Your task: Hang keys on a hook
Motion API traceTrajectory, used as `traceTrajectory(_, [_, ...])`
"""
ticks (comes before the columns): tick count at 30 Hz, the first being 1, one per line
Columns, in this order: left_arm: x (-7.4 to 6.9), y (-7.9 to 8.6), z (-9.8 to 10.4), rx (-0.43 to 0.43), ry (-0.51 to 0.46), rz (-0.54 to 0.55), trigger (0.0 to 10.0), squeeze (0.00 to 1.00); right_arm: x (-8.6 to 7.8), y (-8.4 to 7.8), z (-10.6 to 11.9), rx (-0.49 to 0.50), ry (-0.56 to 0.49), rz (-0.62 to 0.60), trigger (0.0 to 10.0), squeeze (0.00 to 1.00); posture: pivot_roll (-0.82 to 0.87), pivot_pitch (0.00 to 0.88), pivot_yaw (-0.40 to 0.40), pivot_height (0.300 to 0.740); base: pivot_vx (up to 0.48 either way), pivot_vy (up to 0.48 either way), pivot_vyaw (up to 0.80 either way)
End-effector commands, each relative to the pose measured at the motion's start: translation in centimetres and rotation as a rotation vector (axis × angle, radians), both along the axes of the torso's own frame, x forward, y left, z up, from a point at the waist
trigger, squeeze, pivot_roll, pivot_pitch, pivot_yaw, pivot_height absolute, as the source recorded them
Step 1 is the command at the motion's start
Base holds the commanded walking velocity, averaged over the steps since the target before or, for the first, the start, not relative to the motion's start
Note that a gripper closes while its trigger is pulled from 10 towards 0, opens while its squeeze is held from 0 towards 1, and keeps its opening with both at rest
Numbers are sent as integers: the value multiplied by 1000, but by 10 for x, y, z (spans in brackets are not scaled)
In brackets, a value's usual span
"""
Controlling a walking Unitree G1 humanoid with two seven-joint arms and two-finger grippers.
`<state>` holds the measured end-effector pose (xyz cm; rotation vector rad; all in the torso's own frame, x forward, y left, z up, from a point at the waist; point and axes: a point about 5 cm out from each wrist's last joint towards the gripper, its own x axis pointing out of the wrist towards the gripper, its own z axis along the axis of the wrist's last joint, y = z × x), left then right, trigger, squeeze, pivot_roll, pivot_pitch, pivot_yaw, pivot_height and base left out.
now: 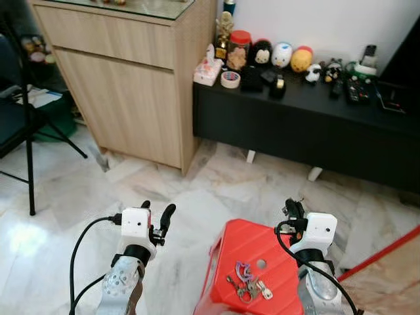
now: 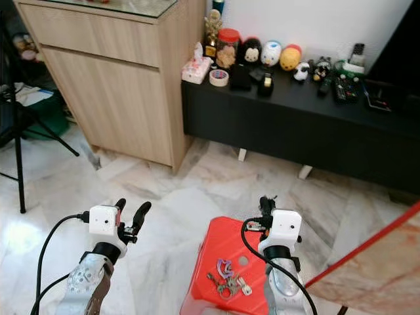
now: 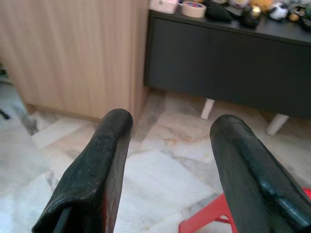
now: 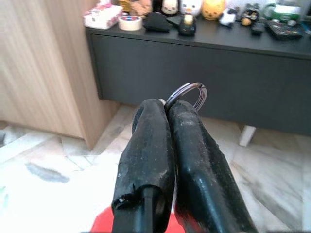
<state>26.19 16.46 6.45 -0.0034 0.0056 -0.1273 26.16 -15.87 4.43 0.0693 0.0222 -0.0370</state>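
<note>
Both end effectors are raised in front of the robot over a pale marble floor [image 1: 197,184]. Left end effector [image 1: 156,216] has its two black fingers [image 3: 92,174] spread wide apart with nothing between them, pointing toward the foot of the wooden cabinet [image 1: 125,79]. Right end effector [image 4: 167,109] has its fingers pressed together, and a metal key ring [image 4: 187,94] sticks out from between the tips, so it is pinching that ring above the far edge of the red stool [image 1: 230,262].

That cabinet, tall and light-coloured with a glass top, stands far left against the wall. Beside it, touching its side, runs a long low black bench [image 1: 295,125] on short white feet. A black chair [image 1: 29,131] with thin legs is at the far left.

On the red stool, close to the robot and between its arms, lies a bunch of keys [image 1: 248,282] with a purple loop among them, just beside a small hole in the seat.

Along the bench are small things in a row: a tissue box [image 1: 209,69], a roll of tape [image 1: 230,79], a red-lidded jar [image 1: 238,49], round plush toys [image 1: 282,55] and remote controls [image 1: 354,88].
</note>
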Motion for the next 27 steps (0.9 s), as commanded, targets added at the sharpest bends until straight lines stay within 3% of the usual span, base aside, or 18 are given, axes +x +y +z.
traceTrajectory(1, [-3,-2,-5,1,19,-10,10000,0,-2,-2,-1,0,6,-5,10000,0,29,24,-91,740,0,0,0])
traceTrajectory(12, [-2,-3,-4,-10,10,-10,10000,0,-1,-2,-1,-2,7,-12,10000,0,29,16,-88,740,0,0,0])
traceTrajectory(27, [-2,-5,-4,-17,11,-15,10000,0,-1,-1,-4,3,29,-39,10000,0,31,26,-88,740,-271,0,0])
